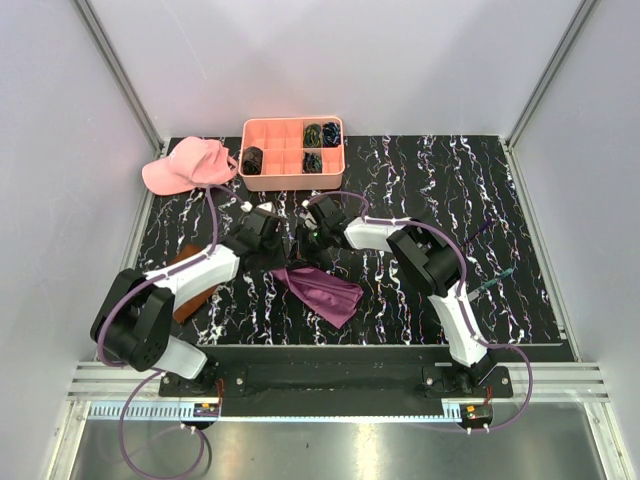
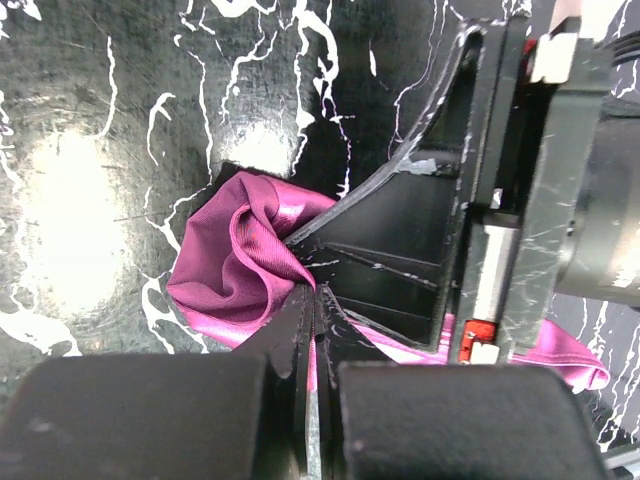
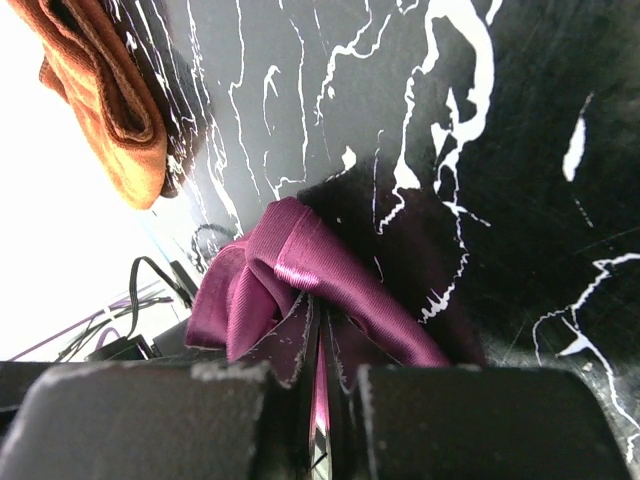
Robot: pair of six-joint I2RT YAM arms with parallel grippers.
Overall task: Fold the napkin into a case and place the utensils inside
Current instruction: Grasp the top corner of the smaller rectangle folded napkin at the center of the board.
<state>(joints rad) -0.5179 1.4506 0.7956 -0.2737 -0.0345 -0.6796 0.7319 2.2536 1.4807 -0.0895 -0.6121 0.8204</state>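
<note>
1. The magenta napkin (image 1: pixel 325 290) lies bunched on the marbled table (image 1: pixel 450 180), between the arms.
2. The left gripper (image 2: pixel 312 305) is clamped on one fold, and the right gripper (image 3: pixel 320 318) pinches another.
3. A rust-brown cloth (image 3: pixel 110 110) lies nearby to the left.

We're looking into a robot lab booth: plain white panels (image 1: pixel 60 120) are boxing in a black marbled table (image 1: pixel 480 200), two arms (image 1: pixel 190 275) sitting bolted to a metal rail (image 1: pixel 340 395) along the bottom.

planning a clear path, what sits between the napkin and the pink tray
In the top view, the left gripper and right gripper, both shut on the napkin, then bare table up to the tray.
</note>
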